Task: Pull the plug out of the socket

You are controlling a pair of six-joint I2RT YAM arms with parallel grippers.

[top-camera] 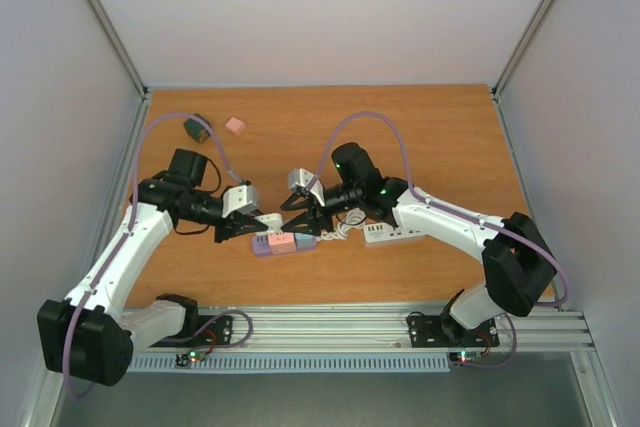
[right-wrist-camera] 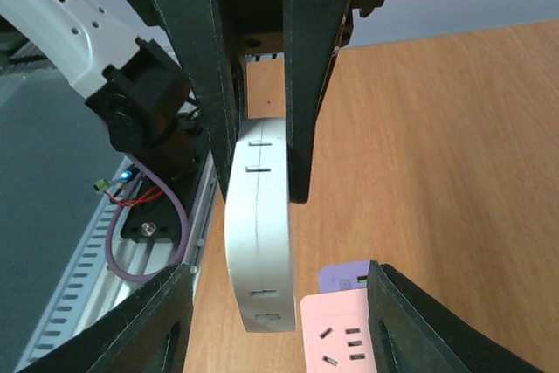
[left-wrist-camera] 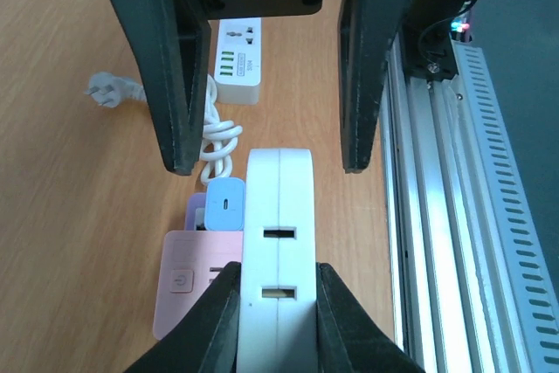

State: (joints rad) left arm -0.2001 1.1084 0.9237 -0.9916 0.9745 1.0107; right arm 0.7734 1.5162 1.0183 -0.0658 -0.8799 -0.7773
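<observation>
Left gripper (left-wrist-camera: 278,275) clamps the white plug (left-wrist-camera: 278,216), a rounded slab with paired slots, well above the pink socket strip (left-wrist-camera: 183,290). Right gripper (right-wrist-camera: 278,281) brackets it, fingers wide apart. Print on the white power strip (left-wrist-camera: 240,58) is too small to read

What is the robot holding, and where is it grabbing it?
The left gripper pinches one end of the white plug by its flat sides. The right gripper is open around the other end, holding nothing.
</observation>
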